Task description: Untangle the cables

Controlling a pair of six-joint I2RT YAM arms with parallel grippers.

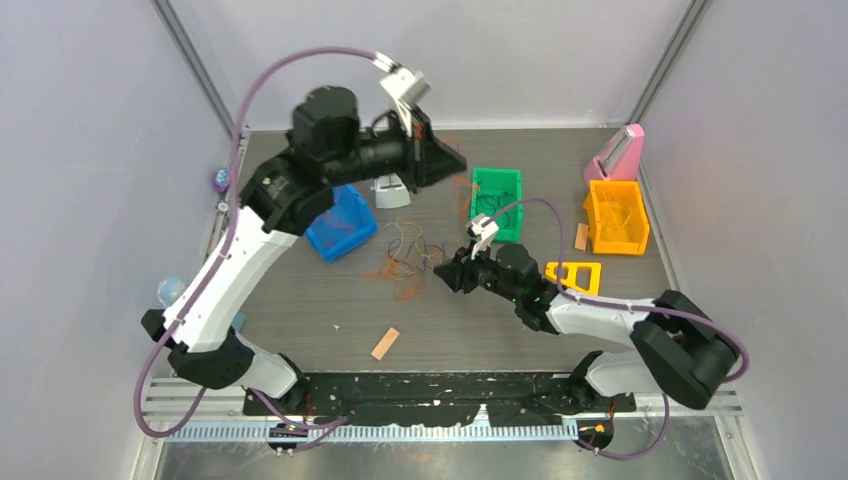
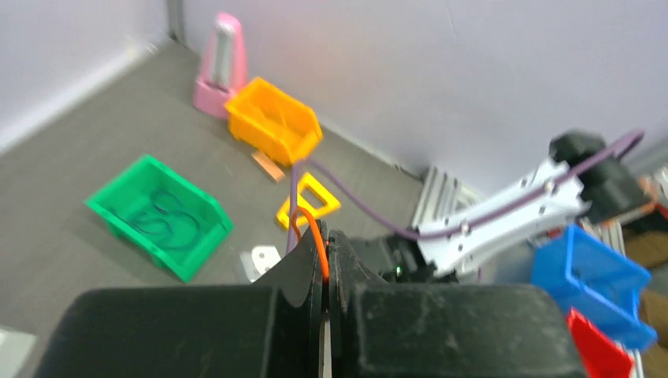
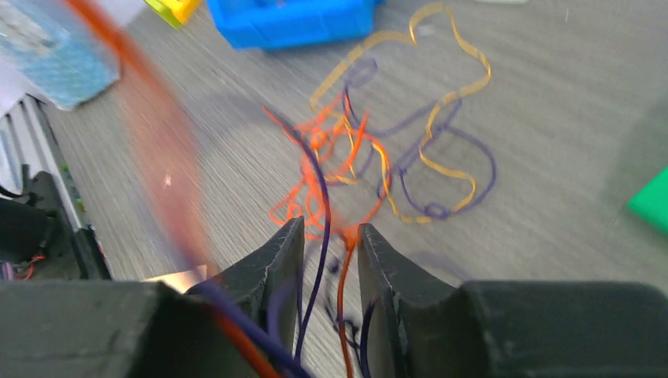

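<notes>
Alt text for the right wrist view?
The right gripper, fingers slightly apart, straddles purple and orange cables running from a loose orange, yellow and purple tangle on the grey table. A blue bin sits beyond it.

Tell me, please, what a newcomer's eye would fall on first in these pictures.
First the tangle of cables, orange, yellow and dark purple, at the scene's centre. Next the left gripper, high at the far side, shut on an orange cable, while the right gripper sits low at the tangle with strands between its parted fingers. A green bin, an orange bin and a blue bin stand around it.
</notes>
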